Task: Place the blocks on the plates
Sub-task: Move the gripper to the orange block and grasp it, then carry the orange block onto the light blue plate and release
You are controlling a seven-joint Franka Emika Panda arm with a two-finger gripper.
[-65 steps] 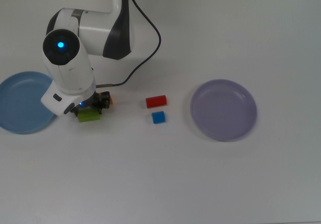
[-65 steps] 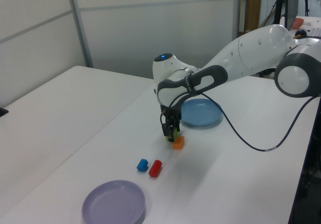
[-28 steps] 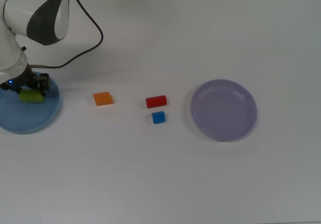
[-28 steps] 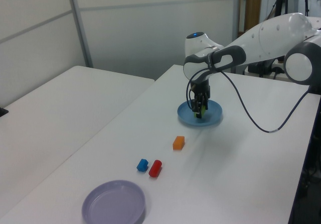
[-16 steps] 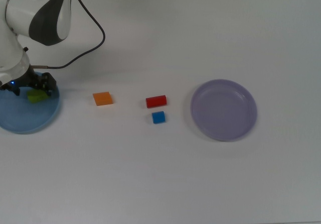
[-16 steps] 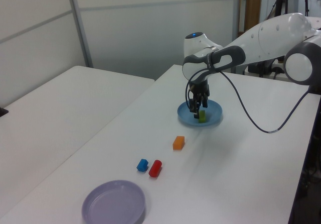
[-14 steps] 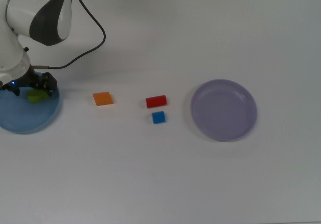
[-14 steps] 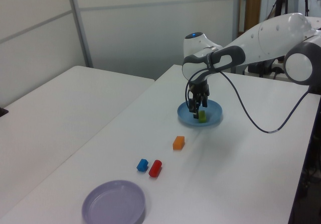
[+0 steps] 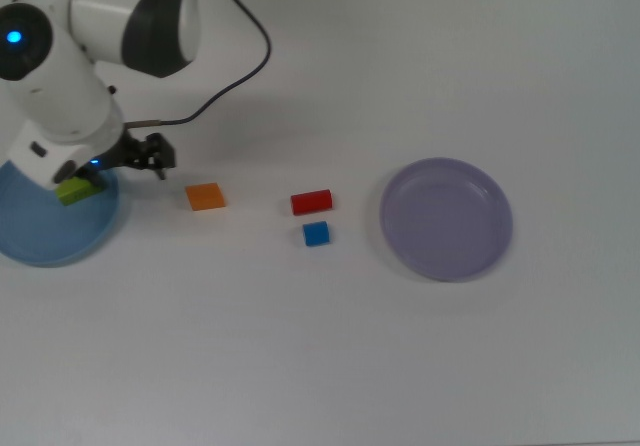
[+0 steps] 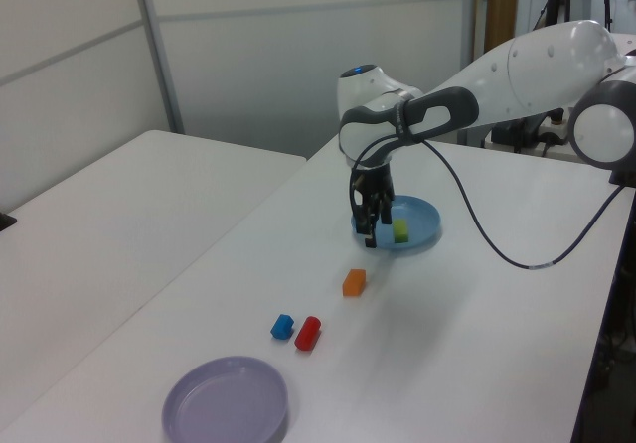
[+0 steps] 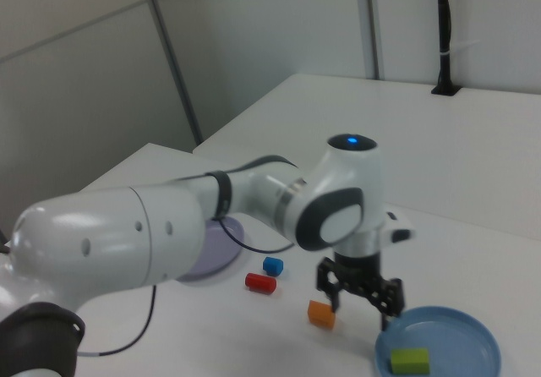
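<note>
The small green oblong block is seen lying on the round light-blue plastic plate by the table's edge, so the two-finger gripper is held spread and empty beside the flat orange block.

No writing, label, brand, number or sign can be read anywhere in these views, neither on the arm nor on anything lying on the tabletop.
</note>
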